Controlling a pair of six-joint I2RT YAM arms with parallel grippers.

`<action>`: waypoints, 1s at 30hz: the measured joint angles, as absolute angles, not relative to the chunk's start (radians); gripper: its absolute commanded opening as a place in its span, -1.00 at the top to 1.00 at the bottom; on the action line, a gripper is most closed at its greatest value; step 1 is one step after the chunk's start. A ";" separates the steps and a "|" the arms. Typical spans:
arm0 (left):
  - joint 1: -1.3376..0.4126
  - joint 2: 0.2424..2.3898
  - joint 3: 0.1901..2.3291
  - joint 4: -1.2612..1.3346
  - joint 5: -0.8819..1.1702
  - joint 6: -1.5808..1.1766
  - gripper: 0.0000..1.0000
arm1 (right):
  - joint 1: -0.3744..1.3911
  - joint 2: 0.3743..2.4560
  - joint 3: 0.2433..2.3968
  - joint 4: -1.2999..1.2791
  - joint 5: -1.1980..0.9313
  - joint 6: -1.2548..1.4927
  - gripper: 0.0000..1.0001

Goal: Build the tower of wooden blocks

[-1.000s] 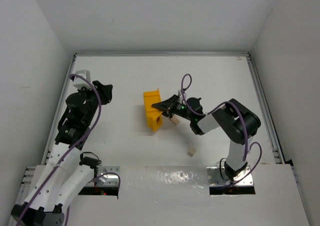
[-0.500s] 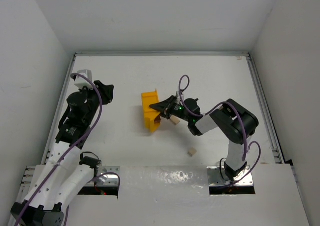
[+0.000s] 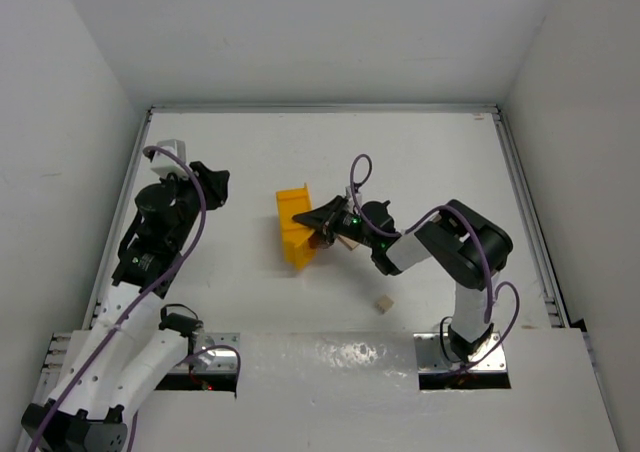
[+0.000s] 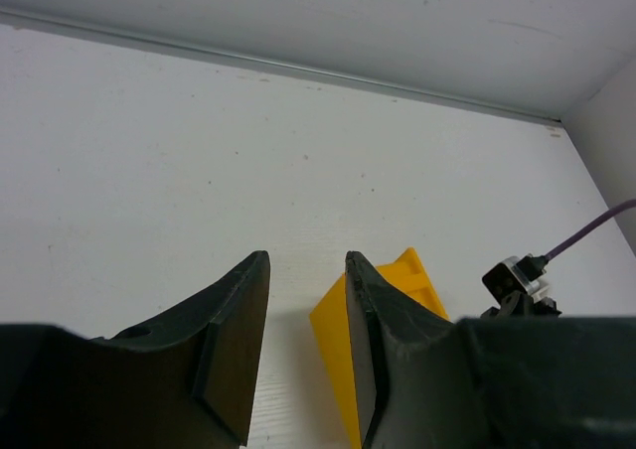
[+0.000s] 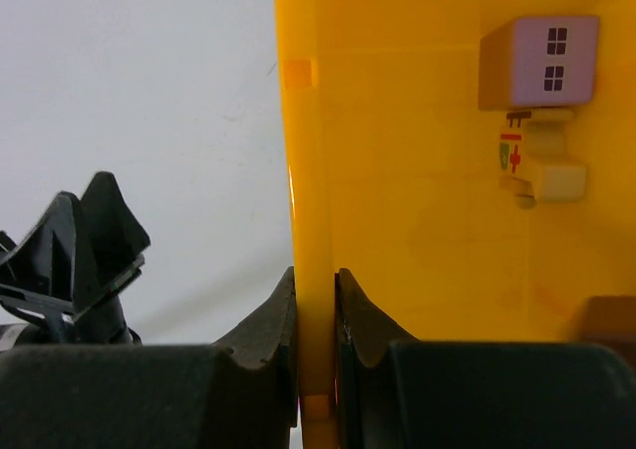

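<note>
Right wrist view: the thin, smooth wall of the yellow plastic bin is pinched between the black, ridged fingers of the right gripper. Inside the bin, well apart from those fingers, a wooden block with a lilac face printed with two windows is seen. Just below it are two small pale wooden blocks, one bearing a printed figure. A small tan wooden cube is seen from above on the matte white table, near the right arm's base and apart from both grippers. The left gripper is spread, with nothing between its flat black pads; the bin is seen beyond them.
</note>
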State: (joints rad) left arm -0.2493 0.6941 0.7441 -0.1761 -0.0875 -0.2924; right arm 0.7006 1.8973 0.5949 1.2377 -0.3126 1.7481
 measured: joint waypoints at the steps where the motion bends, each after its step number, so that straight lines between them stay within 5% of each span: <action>1: -0.250 0.694 0.744 -0.176 -0.088 -0.292 0.32 | 0.702 1.891 0.581 1.241 -0.302 1.743 1.00; 30: -0.255 0.721 0.744 -0.175 -0.073 -0.285 0.31 | 0.693 1.863 0.561 1.248 -0.307 1.760 1.00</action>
State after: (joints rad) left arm -0.2546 0.7208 0.7437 -0.1753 -0.0727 -0.2852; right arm 0.6933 1.8626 0.5606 1.2484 -0.3073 1.7603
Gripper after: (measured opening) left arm 0.346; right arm 0.133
